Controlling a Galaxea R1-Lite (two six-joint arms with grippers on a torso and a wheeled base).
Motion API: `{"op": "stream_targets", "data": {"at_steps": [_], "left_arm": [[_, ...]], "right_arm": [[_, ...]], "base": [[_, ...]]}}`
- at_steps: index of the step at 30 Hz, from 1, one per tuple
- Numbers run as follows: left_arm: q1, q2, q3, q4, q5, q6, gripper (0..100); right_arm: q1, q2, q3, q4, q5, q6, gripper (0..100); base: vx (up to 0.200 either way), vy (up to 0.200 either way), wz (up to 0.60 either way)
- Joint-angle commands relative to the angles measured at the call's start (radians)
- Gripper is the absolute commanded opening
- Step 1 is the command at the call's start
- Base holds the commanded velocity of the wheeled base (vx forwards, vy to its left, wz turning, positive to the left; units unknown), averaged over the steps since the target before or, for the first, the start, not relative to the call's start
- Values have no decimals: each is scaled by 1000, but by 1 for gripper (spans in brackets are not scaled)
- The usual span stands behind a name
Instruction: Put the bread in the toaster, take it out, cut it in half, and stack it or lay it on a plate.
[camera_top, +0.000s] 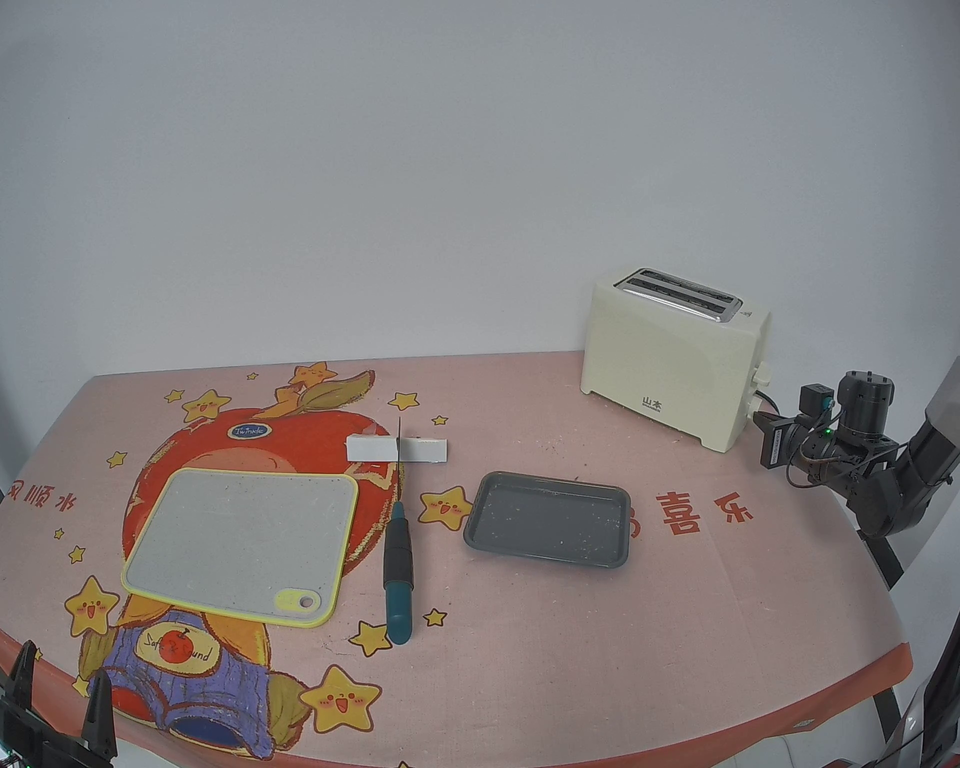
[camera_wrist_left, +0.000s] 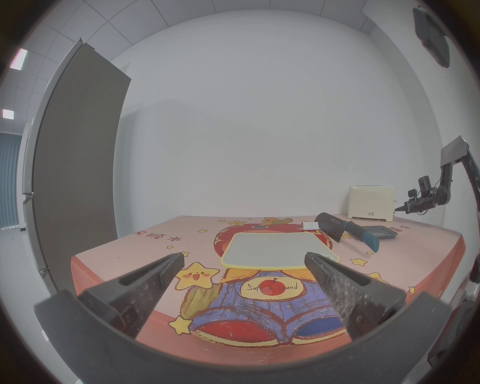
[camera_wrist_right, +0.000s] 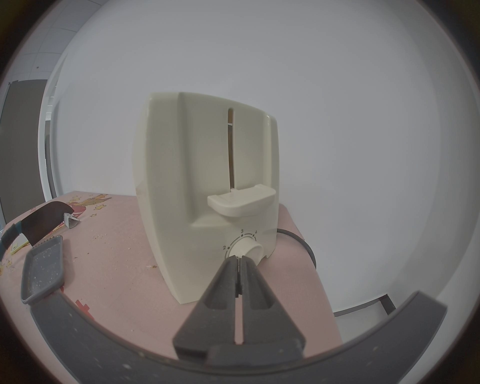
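The cream toaster (camera_top: 675, 355) stands at the back right of the table. Its side lever (camera_wrist_right: 241, 199) sits at the low end of its slot, just above the dial (camera_wrist_right: 243, 246). My right gripper (camera_wrist_right: 239, 264) is shut with nothing in it, its tips right at the dial; it hangs beside the toaster's right end (camera_top: 768, 438). A dark grey plate-like tray (camera_top: 548, 519) lies in front of the toaster. A knife (camera_top: 398, 570) lies with its blade set in a white rest (camera_top: 397, 449). My left gripper (camera_wrist_left: 242, 259) is open at the table's near left corner (camera_top: 60, 685).
A grey cutting board with a yellow-green rim (camera_top: 240, 545) lies left of the knife. Crumbs are scattered on the pink printed tablecloth. The toaster's black cord (camera_wrist_right: 300, 242) runs off behind it. The table's right edge is close to my right arm.
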Motion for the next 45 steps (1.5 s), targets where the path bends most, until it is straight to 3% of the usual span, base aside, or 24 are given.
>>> {"op": "stream_targets", "data": {"at_steps": [1, 30, 45], "left_arm": [[0, -16, 18, 0, 0, 0, 100], [0, -16, 18, 0, 0, 0, 100], [0, -16, 18, 0, 0, 0, 100]], "right_arm": [[-3, 0, 0, 0, 0, 0, 0], [8, -7, 37, 0, 0, -8, 0], [118, -293, 158, -2, 3, -19, 0]], "base": [[0, 0, 0], [0, 0, 0], [0, 0, 0]]}}
